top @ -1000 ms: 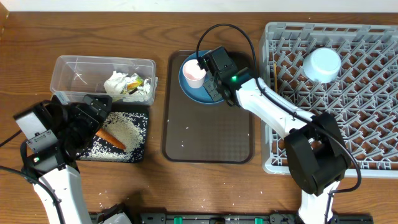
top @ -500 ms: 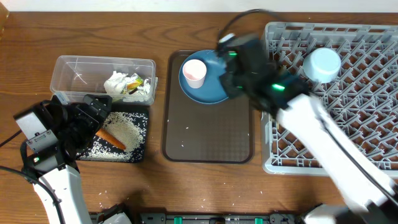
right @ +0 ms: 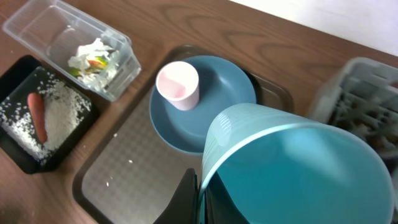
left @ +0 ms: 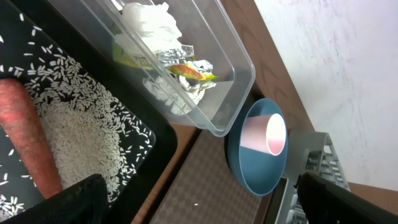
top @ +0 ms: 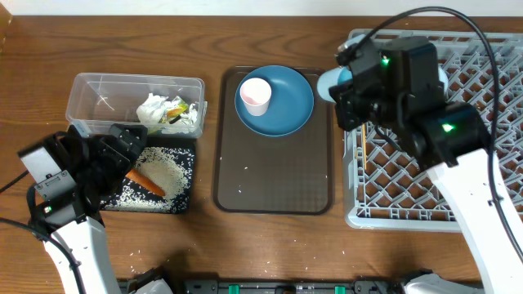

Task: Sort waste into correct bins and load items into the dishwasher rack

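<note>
A: Right fingers (right: 188, 202)?
B: Clamped shut on the rim of the light blue cup (right: 292, 168). Overhead, the cup pokes out from under the arm at the left wall of the dishwasher rack (top: 458, 163), upper right of frame.

A: Left fingers (left: 56, 202)?
B: Spread wide, holding nothing. They hover over the black tray (top: 186, 171), lower left, which holds the carrot (top: 145, 181) and rice (top: 163, 167).

A: Remaining items?
B: Pink cup (top: 255, 96) upright on the blue plate (top: 286, 102), at the top of the brown serving tray (top: 274, 180), frame centre.

A: Other bin?
B: Clear box (top: 106, 94), upper left, just above the black tray. Tissue (top: 155, 110) and wrapper (top: 176, 113) lie inside, at its right end.

A: Strays?
B: A few grains on the wooden surface (top: 245, 245) near the bottom left.
</note>
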